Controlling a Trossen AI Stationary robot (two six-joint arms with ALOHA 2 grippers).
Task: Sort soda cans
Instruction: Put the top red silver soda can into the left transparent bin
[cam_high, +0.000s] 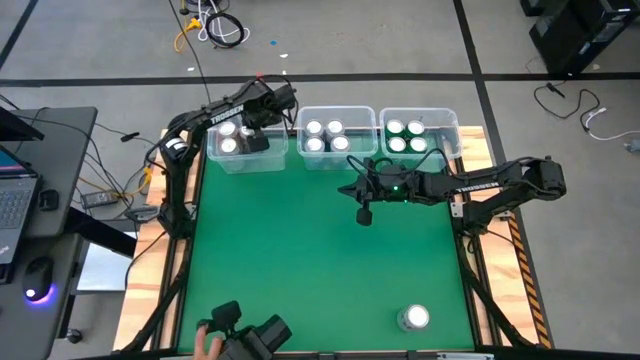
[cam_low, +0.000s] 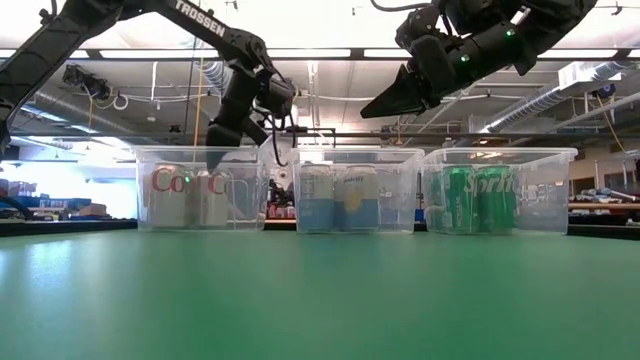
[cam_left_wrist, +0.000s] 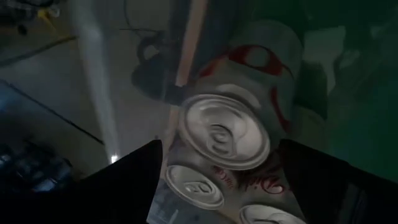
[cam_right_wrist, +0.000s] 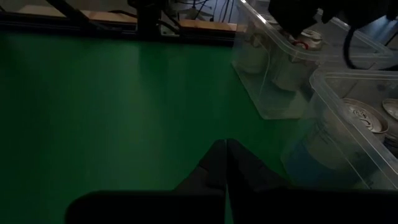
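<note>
My left claw (cam_left_wrist: 217, 180) hangs wide open over a can (cam_left_wrist: 225, 132) in the left bin (cam_high: 245, 160), gripping nothing. I'd lift straight up, dodging the bin wall.

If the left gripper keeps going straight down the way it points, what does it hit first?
Probably the silver top of a can in the left bin; the left gripper stands open around it, though depth is unclear.

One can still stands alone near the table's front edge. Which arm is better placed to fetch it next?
Probably the right. Its gripper hangs shut over bare mat, closer to the lone can; the left gripper is over the left bin, fingers spread around a can.
</note>
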